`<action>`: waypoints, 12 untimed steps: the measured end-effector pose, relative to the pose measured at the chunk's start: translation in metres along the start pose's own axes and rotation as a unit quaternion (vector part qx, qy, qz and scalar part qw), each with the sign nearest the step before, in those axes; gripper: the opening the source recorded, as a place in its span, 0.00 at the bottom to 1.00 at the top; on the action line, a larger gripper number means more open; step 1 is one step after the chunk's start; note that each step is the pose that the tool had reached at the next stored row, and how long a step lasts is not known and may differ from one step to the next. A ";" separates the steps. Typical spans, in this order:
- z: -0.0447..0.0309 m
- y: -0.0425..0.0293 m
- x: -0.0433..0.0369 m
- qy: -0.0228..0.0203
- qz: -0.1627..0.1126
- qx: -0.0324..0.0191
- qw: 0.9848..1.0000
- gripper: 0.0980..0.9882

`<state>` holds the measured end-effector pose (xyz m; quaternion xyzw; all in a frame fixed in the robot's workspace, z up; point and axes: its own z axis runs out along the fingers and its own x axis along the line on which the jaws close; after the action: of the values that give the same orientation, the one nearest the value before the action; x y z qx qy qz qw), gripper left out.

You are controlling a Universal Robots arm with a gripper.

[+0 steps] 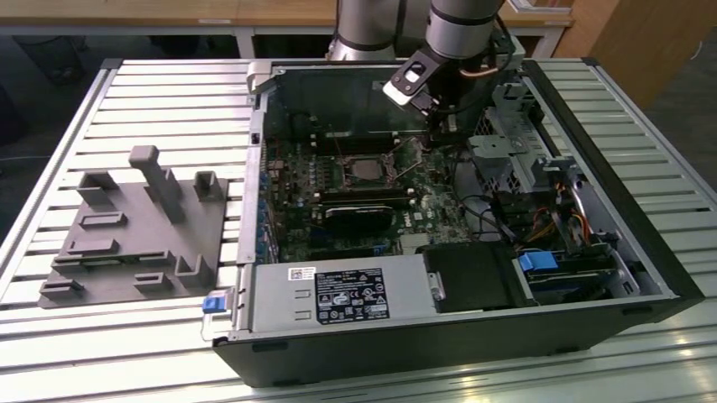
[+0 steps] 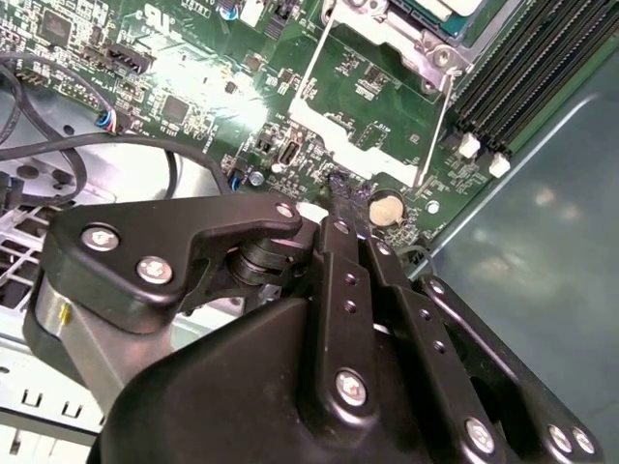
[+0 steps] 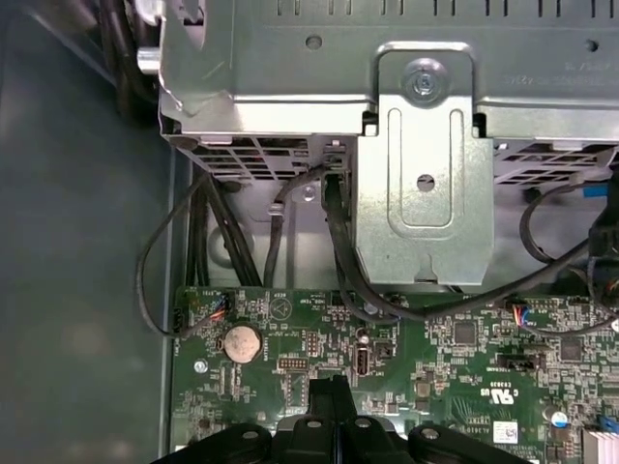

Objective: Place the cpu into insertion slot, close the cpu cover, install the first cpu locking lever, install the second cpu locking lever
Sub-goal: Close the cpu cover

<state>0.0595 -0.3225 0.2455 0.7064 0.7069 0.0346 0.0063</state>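
Note:
In the exterior view the cpu [image 1: 364, 170] lies flat in the insertion slot [image 1: 339, 171] on the green board, inside the open computer case. The silver cpu cover [image 2: 418, 31] lies low around the chip. A thin wire locking lever [image 2: 437, 126] runs along one side of the socket, and a second one [image 2: 311, 68] runs along the other. Whether either is latched I cannot tell. My gripper [image 1: 439, 133] hangs over the board just beyond the socket's corner. Its fingertips [image 2: 335, 198] are shut, nothing between them, close to the coin battery [image 2: 387, 208].
A grey metal drive bracket [image 3: 421, 174] with black cables [image 3: 334, 261] stands just past the board edge. Long black memory slots [image 2: 532, 58] flank the socket. A black fan [image 1: 358, 220], the power supply [image 1: 336, 298] and a grey fixture block [image 1: 134, 227] also lie in view.

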 end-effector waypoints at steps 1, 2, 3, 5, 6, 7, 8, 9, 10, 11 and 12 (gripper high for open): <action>0.0011 0.0000 0.0000 0.000 0.000 0.000 1.000 0.01; 0.0021 -0.0001 -0.0001 0.000 0.000 0.000 1.000 0.01; 0.0028 -0.0001 -0.0001 0.000 0.000 0.000 1.000 0.01; 0.0033 -0.0011 -0.0001 0.000 0.000 0.000 1.000 0.01; 0.0033 -0.0025 0.0000 0.000 0.000 0.000 1.000 0.01; 0.0033 -0.0045 0.0000 0.000 0.000 0.000 1.000 0.01; 0.0032 -0.0066 0.0000 0.000 0.000 0.000 1.000 0.01; 0.0031 -0.0092 0.0000 0.000 0.000 0.000 1.000 0.01; 0.0030 -0.0113 0.0000 0.000 0.000 0.000 1.000 0.01; 0.0029 -0.0127 0.0000 0.000 0.000 0.000 1.000 0.01; 0.0029 -0.0137 -0.0001 0.000 0.000 0.000 1.000 0.01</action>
<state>0.0460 -0.3225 0.2419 0.7064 0.7070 0.0345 0.0063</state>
